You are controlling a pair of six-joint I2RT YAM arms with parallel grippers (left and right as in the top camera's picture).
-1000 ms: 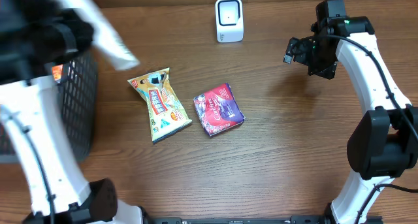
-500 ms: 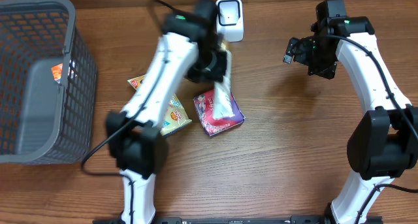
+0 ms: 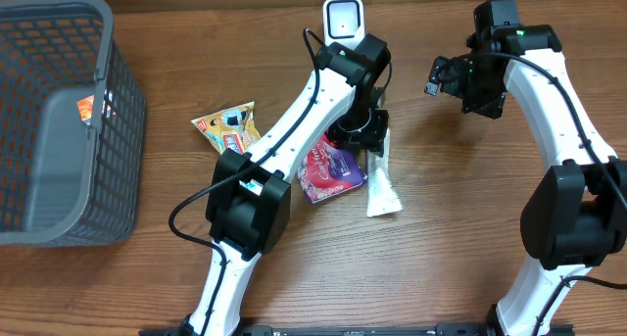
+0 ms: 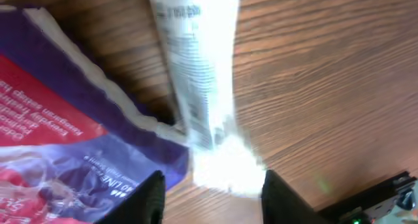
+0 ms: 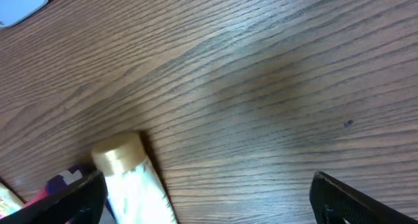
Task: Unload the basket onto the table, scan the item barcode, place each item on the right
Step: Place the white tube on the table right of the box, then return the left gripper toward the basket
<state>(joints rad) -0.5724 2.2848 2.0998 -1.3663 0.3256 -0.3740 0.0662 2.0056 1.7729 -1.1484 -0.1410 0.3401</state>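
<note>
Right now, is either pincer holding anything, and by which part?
Seemingly nothing. The left pincer straddles the capped end of the white tube with its jaws apart, the tube lying on the table. The right pincer is open and empty.

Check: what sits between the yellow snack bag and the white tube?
The purple packet, with the left arm crossing above it, in the overhead view.

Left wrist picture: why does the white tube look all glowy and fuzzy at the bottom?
Left wrist view: the white tube is close to the lens, so its near end is washed out by glare and blurred. Overhead view: the same tube looks sharp. Right wrist view: its gold cap is clear, and a soft shadow darkens the table.
</note>
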